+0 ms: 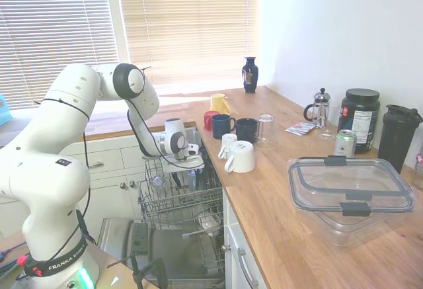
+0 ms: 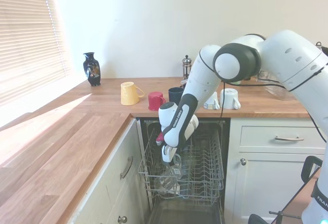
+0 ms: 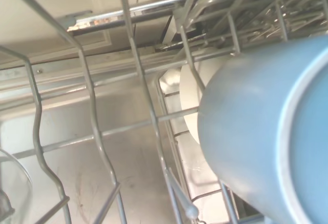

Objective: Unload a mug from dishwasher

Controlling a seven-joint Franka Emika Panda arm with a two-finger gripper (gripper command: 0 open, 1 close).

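A wooden counter [image 1: 277, 190] runs along the wall beside the open dishwasher [image 1: 178, 236], up and to the side of the gripper [image 2: 169, 157], which hangs low inside the wire rack [image 2: 200, 178].

Nearest the gripper, at the counter edge above the rack, two white mugs [image 1: 236, 154] lie side by side. Just behind them stand two navy mugs [image 1: 234, 127], a red mug [image 2: 155, 100] and an upside-down yellow mug [image 2: 129, 93], with an upturned glass [image 1: 266, 130] next to them.

Further from the gripper sit a dark vase [image 2: 92, 68], a French press [image 1: 320, 108], a can [image 1: 345, 143], a black tub [image 1: 359, 120], a black shaker [image 1: 399, 137] and a clear lidded box [image 1: 350, 193].
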